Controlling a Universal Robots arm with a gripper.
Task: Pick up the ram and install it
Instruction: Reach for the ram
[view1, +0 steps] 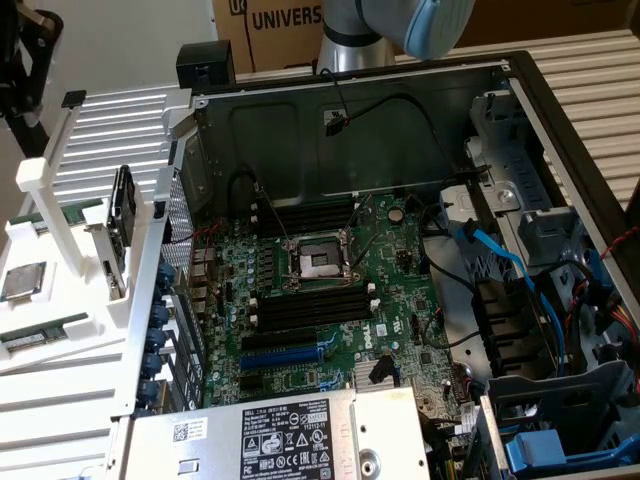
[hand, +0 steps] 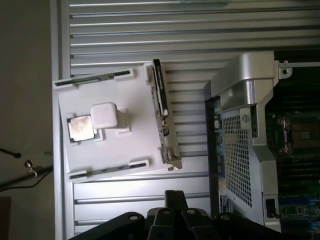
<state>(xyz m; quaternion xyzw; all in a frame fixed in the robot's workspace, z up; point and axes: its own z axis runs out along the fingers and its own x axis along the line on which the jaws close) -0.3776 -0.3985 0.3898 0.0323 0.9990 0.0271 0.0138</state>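
Standing on its edge in the white tray (hand: 130, 145) is the ram (view1: 45, 335), a long green stick with a white label. Nothing is touching it. From the wrist view it (hand: 107, 169) sits along one edge of the tray. A second green stick (view1: 78, 209) rests along the far edge. A shiny silver chip (view1: 22, 282) sits between the two sticks.

The tray is on the ribbed table (hand: 150, 30), just beside the open computer case (view1: 300, 130). It is on the exterior view's left, outside the case.

Inside the case lies the big green board (view1: 400, 290). Its long black slots (view1: 310, 308) look empty to me, so no stick is put in yet.

The gripper (hand: 175, 197) hangs up above the table, near the tray but apart from it. Its fingers are pressed together and they hold nothing. The grey arm (view1: 350, 30) reaches in from the back of the exterior view.

So I think the job has hardly begun. The ram is not picked up. It is not carried over. It is not pushed into a slot. All of the work is left to do.
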